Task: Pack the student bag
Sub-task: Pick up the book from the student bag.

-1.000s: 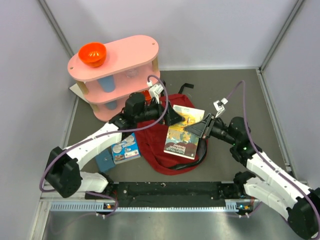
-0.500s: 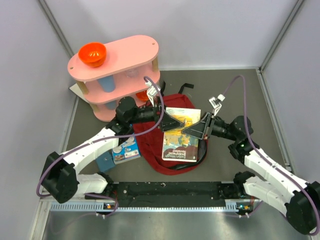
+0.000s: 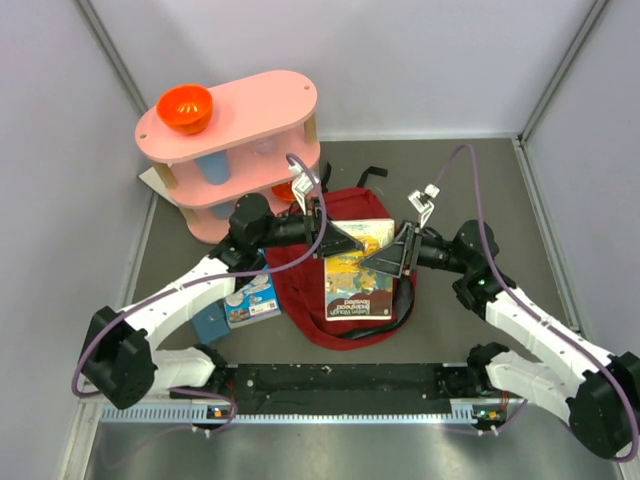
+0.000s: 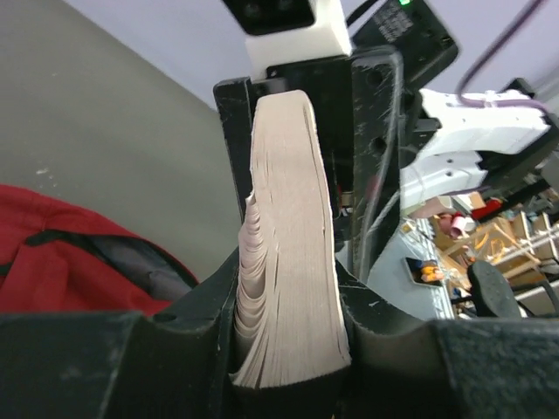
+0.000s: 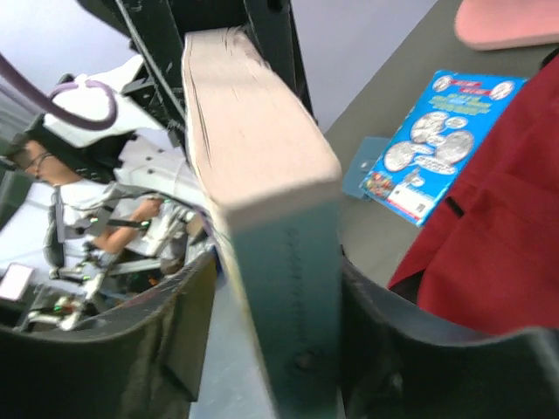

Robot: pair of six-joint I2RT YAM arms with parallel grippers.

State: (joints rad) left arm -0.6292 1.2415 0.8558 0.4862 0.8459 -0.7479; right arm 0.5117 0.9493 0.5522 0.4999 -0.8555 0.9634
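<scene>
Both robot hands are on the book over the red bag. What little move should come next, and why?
Probably the right gripper should ease off the book and back away: the left gripper looks clamped on its page edge, so that arm alone could lower it into the student bag underneath.

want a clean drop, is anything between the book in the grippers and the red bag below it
Nothing visible does. The book is over the student bag, between the left gripper and the right gripper. The blue booklet lies beside the bag, out of the path. The book hides the bag right under it.
</scene>
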